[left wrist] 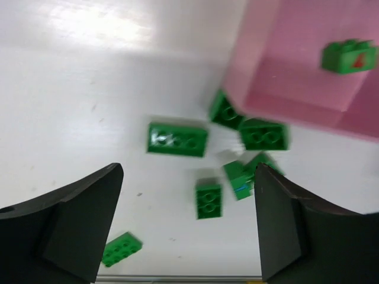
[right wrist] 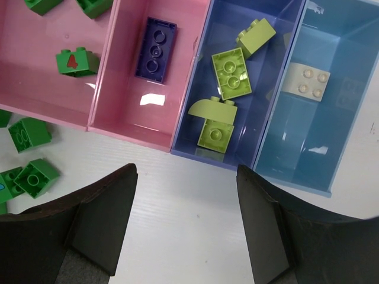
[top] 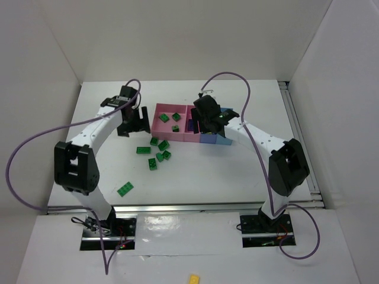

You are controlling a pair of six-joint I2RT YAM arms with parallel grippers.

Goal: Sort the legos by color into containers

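Lone green brick (top: pixel 125 189) far left on tabletop (top: pixel 195 177), well apart from the rest; left tool (left wrist: pixel 188 174) released, jaws wide, nothing between, hanging above the loose green cluster (top: pixel 159 151) just left of the tray (right wrist: pixel 136 135); small green brick (left wrist: pixel 208 200) just ahead, in line with the jaw gap, long axis pointing away from the tool, long sides facing the jaws, so likely the easy pick; long green brick (left wrist: pixel 177 139) further ahead, long axis along the closing line, probably wants a wrist turn first; left arm clearly the nearer one for all of these.

Tray, left to right: big pink compartment (right wrist: pixel 35 89) with green only, including a red-marked green brick (right wrist: pixel 77 62); narrow pink compartment (right wrist: pixel 124 106) with one dark purple brick (right wrist: pixel 156 48); blue compartment (right wrist: pixel 204 59) with yellow-green pieces (right wrist: pixel 231 74); light-blue compartment (right wrist: pixel 308 136) with one beige brick (right wrist: pixel 308 81).

Right tool (right wrist: pixel 186 177) also released and empty, over the tray's near edge.
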